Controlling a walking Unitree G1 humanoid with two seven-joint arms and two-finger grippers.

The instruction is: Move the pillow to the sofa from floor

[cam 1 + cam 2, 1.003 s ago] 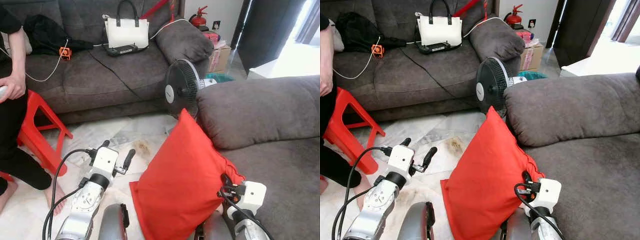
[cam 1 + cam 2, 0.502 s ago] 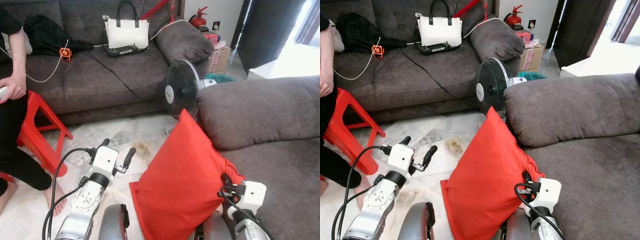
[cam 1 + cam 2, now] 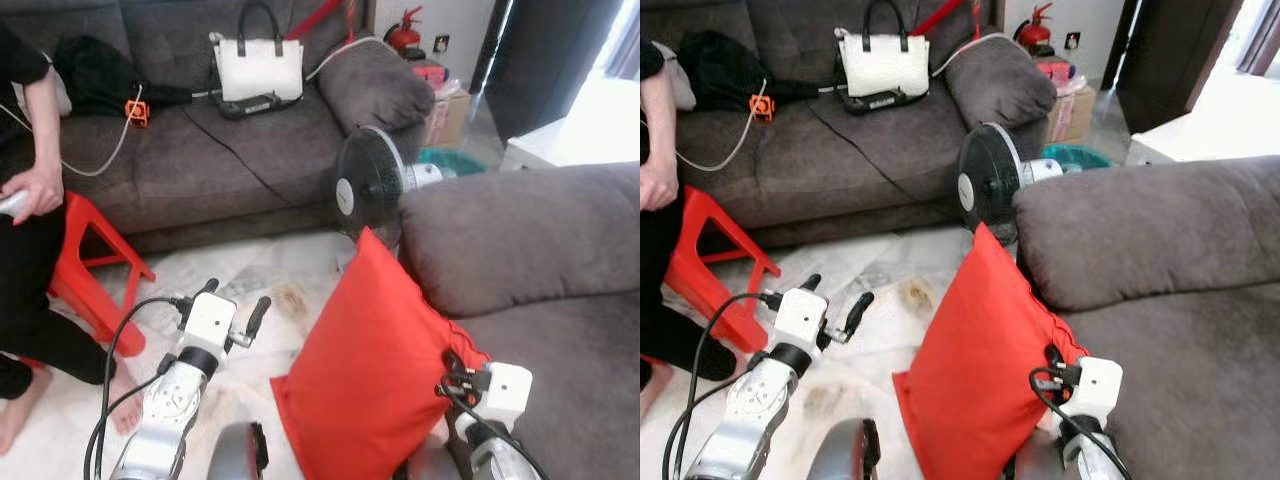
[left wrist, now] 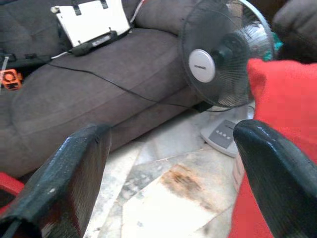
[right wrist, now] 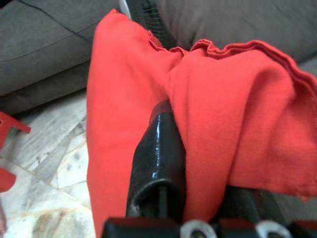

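One plump red pillow [image 3: 375, 370], upright

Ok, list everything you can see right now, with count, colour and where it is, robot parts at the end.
Square red fabric pillow: one, red, held by the right end effector beside the near sofa.
Grey fabric sofas: two, grey; far sofa across the floor, near sofa on the right.
White leather handbag: one, white with black handles, on the far sofa.
Black pedestal fan: one, black, on the floor between the sofas.
Red plastic stool: one, red, at left.
Red fire extinguisher: one, red, by the back wall.
Seated person: one, dark clothes, on the stool.
Left end effector: open, above the marble floor.
Right end effector: shut on the pillow's edge.
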